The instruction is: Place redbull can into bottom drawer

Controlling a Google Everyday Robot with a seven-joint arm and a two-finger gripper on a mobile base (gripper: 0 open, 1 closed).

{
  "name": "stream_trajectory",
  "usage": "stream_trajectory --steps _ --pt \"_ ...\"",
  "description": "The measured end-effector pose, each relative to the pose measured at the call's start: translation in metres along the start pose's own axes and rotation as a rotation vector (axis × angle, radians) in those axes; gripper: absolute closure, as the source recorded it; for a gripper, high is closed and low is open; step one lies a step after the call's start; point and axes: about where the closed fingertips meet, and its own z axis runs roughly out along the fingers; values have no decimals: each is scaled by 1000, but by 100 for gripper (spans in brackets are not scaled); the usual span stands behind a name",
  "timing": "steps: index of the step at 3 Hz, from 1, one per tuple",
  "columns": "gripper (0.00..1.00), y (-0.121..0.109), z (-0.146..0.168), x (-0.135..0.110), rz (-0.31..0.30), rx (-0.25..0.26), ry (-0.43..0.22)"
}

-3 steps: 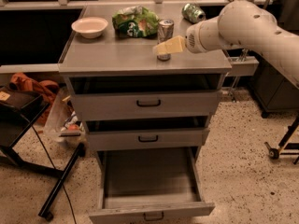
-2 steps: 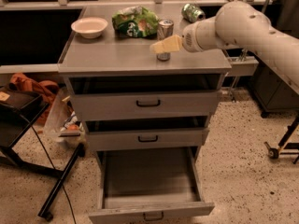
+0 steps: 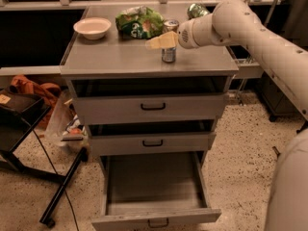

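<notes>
The redbull can (image 3: 169, 54) stands upright on the cabinet top (image 3: 120, 57), right of centre, with its silver top showing. My gripper (image 3: 161, 41) reaches in from the right on the white arm (image 3: 240, 23) and sits at the can's upper body, covering its middle from this side. The bottom drawer (image 3: 154, 186) is pulled out, a wide shallow tray with nothing in it, its small dark handle (image 3: 158, 222) at the front. The two upper drawers are almost shut.
A green can (image 3: 197, 9) lies at the back right of the top, a green chip bag (image 3: 139, 22) behind the redbull can, a white bowl (image 3: 92, 28) at the back left. A black stand (image 3: 29, 143) and an orange cloth (image 3: 29, 88) are left of the cabinet.
My gripper has moved left and slightly up, from beside the can's lower right to across its upper body. The can and the drawers have not moved.
</notes>
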Motion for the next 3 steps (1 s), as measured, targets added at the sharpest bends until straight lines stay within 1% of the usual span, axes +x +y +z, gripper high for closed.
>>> stream_trajectory --steps 1,2,3 --pt "19 -1 22 -5 16 -53 0" --pt "42 -1 34 -6 33 -87 -9" --pt "65 0 39 -8 39 -108 -25"
